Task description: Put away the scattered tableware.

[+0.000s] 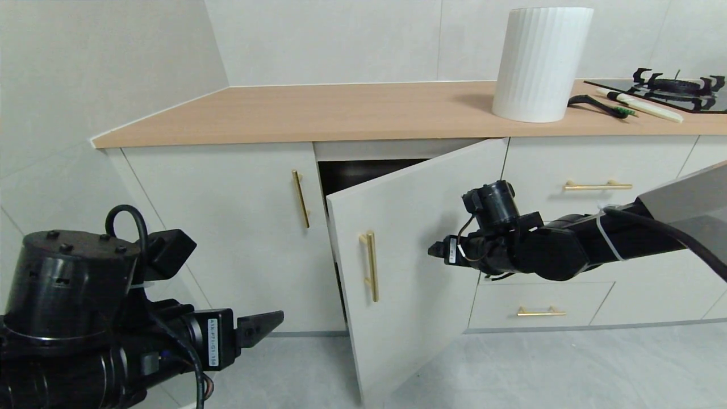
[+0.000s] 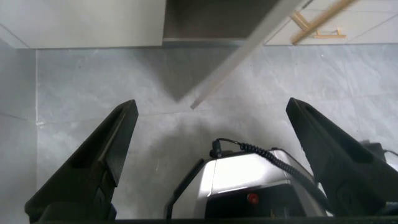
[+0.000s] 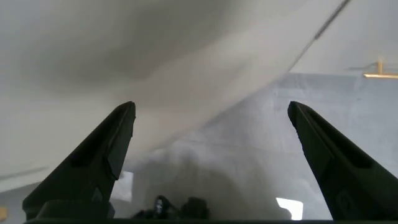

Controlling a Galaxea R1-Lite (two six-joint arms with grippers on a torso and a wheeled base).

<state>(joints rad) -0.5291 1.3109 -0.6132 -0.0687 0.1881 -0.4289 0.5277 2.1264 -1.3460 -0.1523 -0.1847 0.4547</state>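
1. The scattered tableware lies at the right end of the counter (image 1: 341,111), between a tall white ribbed pot (image 1: 539,62) and the stove (image 1: 679,86)
2. A black-handled utensil (image 1: 590,103) lies just beside the pot's foot, and a long cream-coloured utensil (image 1: 644,106) lies nearer the stove, its far end at the stove's edge; a small green tip (image 1: 625,112) shows between them, and I cannot tell which piece it belongs to
3. These pieces look slim, stiff and light, lying flat on a smooth top, so they will probably slide or roll under a careless touch; a pinch from above across the middle of each handle seems the safest hold
4. The right gripper (image 3: 211,107) is held out at mid height, facing the outer side of the half-open cupboard door (image 1: 409,238), near its gold handle (image 1: 370,266) but apart from it; its fingers are spread wide with nothing between them
5. The left gripper (image 2: 211,107) sits low over the floor, pointing toward the bottom edge of the open door, fingers likewise spread and empty
6. Both arms are below the counter's front edge, well apart from the tableware
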